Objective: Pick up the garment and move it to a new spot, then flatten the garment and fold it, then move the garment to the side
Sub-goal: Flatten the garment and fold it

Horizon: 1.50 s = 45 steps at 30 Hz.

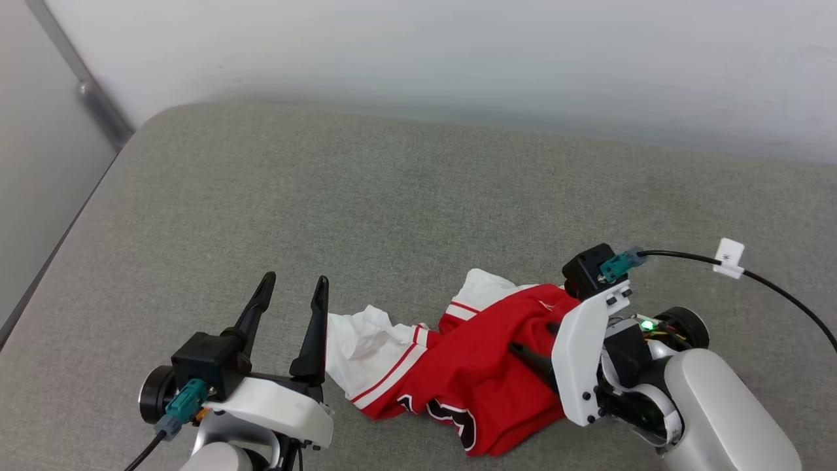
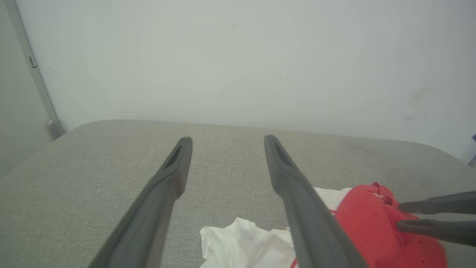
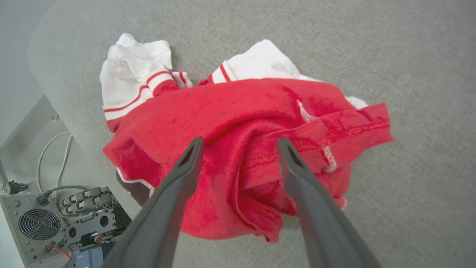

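Garment: crumpled heap at the near edge of the cushion, right of centre in head view, nothing lying flat. Red body is bunched on top. Two white sleeves w/ striped cuffs poke out on the far/left side, black number shows at the near side.

Looks thin, soft, limp & v. light. Prob. drapes and sags from any pinch point, no shape of its own, not fragile. Cloth may slip off smooth fingers if only one layer is caught. Risk: the heap sits right by the cushion edge, so it could slide off if dragged that way.

Best hold, imo: the raised red fold w/ the stitched hem in the right wrist view, thick enough to bite. For flattening, hem corners or shoulders beat mid-body.

R gripper: fingers spread wide, over that fold, nothing pinched. Tips are near the cloth, can't tell if touching.

L gripper: also spread & empty, over bare cushion just beside the nearer white sleeve, touching nothing.

Beyond: pale wall behind the cushion. A box w/ fan & cables shows below the cushion edge in the right wrist view.
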Available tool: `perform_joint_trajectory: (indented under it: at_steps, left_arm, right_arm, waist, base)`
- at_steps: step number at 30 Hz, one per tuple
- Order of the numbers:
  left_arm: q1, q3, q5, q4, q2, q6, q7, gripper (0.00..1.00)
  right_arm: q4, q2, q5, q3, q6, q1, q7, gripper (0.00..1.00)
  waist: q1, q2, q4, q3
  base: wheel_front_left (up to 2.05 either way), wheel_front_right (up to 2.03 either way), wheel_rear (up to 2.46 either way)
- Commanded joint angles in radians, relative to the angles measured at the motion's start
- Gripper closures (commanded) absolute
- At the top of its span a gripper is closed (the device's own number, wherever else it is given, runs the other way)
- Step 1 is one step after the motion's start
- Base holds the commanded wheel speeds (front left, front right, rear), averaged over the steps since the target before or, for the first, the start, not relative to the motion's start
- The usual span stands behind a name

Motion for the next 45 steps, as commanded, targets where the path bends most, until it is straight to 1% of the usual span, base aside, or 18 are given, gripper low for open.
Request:
perform_joint_trajectory:
  at_steps: [1,4,5,6,7,11,13,19,21,23,27,30,33,34,35,37,41,45]
  left_arm:
    - [-0.015,-0.003,0.0,0.009,-0.008,-0.007,-0.008,0.0]
    - [-0.02,-0.007,-0.005,0.024,-0.017,-0.013,-0.012,0.0]
    - [-0.023,-0.005,-0.006,0.027,-0.018,-0.014,-0.014,0.0]
    - [-0.024,-0.005,-0.008,0.031,-0.02,-0.016,-0.016,0.0]
    - [-0.024,-0.004,-0.009,0.034,-0.021,-0.016,-0.017,0.0]
    - [-0.018,0.004,-0.012,0.047,-0.023,-0.017,-0.024,0.0]
    - [-0.019,0.001,-0.013,0.054,-0.021,-0.02,-0.023,0.0]
    - [0.0,0.0,-0.017,0.056,-0.02,-0.013,-0.023,0.0]
    - [0.009,0.0,-0.018,0.056,-0.017,-0.009,-0.023,0.0]
    - [0.019,0.0,-0.021,0.06,-0.015,-0.008,-0.021,0.0]
    - [0.04,-0.005,-0.025,0.056,-0.013,0.002,-0.011,0.0]
    - [0.052,-0.009,-0.03,0.056,-0.007,0.004,-0.003,0.0]
    - [0.059,-0.009,-0.032,0.056,-0.002,0.008,0.0,0.0]
    - [0.063,-0.008,-0.034,0.055,-0.002,0.01,0.001,0.0]
    - [0.067,-0.007,-0.034,0.055,-0.001,0.011,0.002,0.0]
    - [0.073,-0.004,-0.038,0.054,0.001,0.015,0.003,0.0]
    - [0.085,-0.008,-0.037,0.052,0.007,0.022,0.007,0.0]
    - [0.09,-0.008,-0.039,0.053,0.013,0.024,0.009,0.0]
  right_arm:
    - [0.039,-0.009,0.013,0.024,-0.001,-0.031,0.02,0.0]
    - [0.097,-0.011,0.042,0.06,-0.001,-0.072,0.045,0.0]
    - [0.111,-0.013,0.055,0.068,-0.001,-0.082,0.051,0.52]
    - [0.121,-0.014,0.066,0.079,-0.001,-0.09,0.054,0.78]
    - [0.126,-0.019,0.072,0.089,-0.001,-0.101,0.049,1.0]
    - [0.12,-0.041,0.09,0.111,-0.001,-0.132,0.019,1.0]
    - [0.099,-0.055,0.092,0.096,-0.001,-0.131,-0.008,1.0]
    - [-0.009,-0.109,0.054,-0.028,-0.001,-0.005,-0.06,1.0]
    - [-0.056,-0.111,0.038,-0.081,-0.001,0.071,-0.065,1.0]
    - [-0.096,-0.099,0.017,-0.136,-0.001,0.171,-0.056,1.0]
    - [-0.162,-0.044,-0.028,-0.256,-0.001,0.373,-0.024,1.0]
    - [-0.179,0.019,-0.052,-0.308,-0.001,0.509,0.006,1.0]
    - [-0.163,0.067,-0.075,-0.337,-0.001,0.591,0.003,1.0]
    - [-0.159,0.08,-0.081,-0.337,-0.001,0.607,-0.008,0.62]
    - [-0.161,0.092,-0.086,-0.344,-0.001,0.612,-0.037,0.0]
    - [-0.165,0.106,-0.094,-0.349,-0.001,0.615,-0.099,0.0]
    - [-0.197,0.118,-0.094,-0.377,-0.001,0.593,-0.262,0.0]
    - [-0.228,0.121,-0.103,-0.437,-0.001,0.554,-0.393,0.0]
  waist:
    - [-0.0001,0.0,0.015,0.019]
    - [-0.0001,0.0,0.021,0.029]
    - [-0.0001,0.0,0.021,0.032]
    - [-0.0001,0.0,0.021,0.034]
    - [-0.0001,0.0,0.019,0.035]
    - [-0.0001,0.0,-0.001,0.031]
    - [-0.0001,0.0,-0.01,0.025]
    - [-0.0001,0.0,-0.051,-0.007]
    - [-0.0001,0.0,-0.065,-0.017]
    - [-0.0001,0.0,-0.077,-0.036]
    - [-0.0001,0.0,-0.094,-0.06]
    - [-0.0001,0.0,-0.1,-0.07]
    - [-0.0001,0.0,-0.103,-0.073]
    - [-0.0001,0.0,-0.104,-0.074]
    - [-0.0001,0.0,-0.106,-0.076]
    - [-0.0001,0.0,-0.11,-0.078]
    - [-0.0001,0.0,-0.119,-0.084]
    - [-0.0001,0.0,-0.124,-0.09]
  base:
    - [0.0,0.0,0.0]
    - [0.0,0.0,0.0]
    - [0.0,0.0,0.0]
    - [0.0,0.0,0.0]
    - [0.0,0.0,0.0]
    - [0.0,0.0,0.0]
    - [0.0,0.0,0.0]
    - [0.0,0.0,0.0]
    - [0.0,0.0,0.0]
    - [0.0,0.0,0.0]
    - [0.0,0.0,0.0]
    - [0.0,0.0,0.0]
    - [0.0,0.0,0.0]
    - [0.0,0.0,0.0]
    - [0.0,0.0,0.0]
    - [0.0,0.0,0.0]
    - [0.0,0.0,0.0]
    - [0.0,0.0,0.0]
